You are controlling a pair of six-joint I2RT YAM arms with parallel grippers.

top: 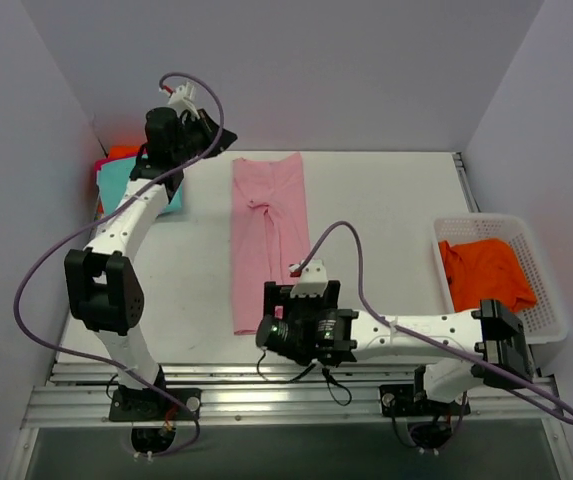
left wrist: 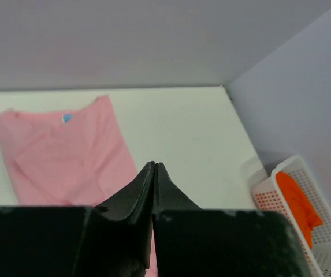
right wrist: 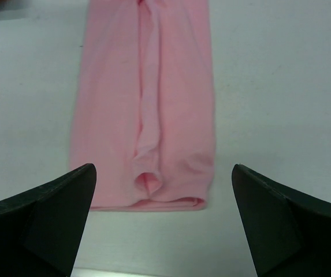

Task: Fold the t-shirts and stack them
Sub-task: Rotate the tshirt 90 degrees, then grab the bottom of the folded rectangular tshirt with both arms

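Note:
The pale pink t-shirt (top: 266, 235) lies in a long narrow strip down the middle of the table, sides folded in. Its blue neck tag (left wrist: 67, 118) shows in the left wrist view. My right gripper (right wrist: 162, 222) is open, well above the near hem of the pink shirt (right wrist: 148, 115), one finger on each side. My left gripper (left wrist: 155, 168) is shut and empty, raised at the far left near the shirt's collar end (left wrist: 67, 153). Folded teal (top: 126, 180), magenta and orange shirts are stacked at the far left. An orange shirt (top: 484, 272) lies in the basket.
The white mesh basket (top: 546, 290) stands at the right edge of the table; it also shows in the left wrist view (left wrist: 327, 242). Grey walls close in the back and both sides. The aluminium rail runs along the near edge.

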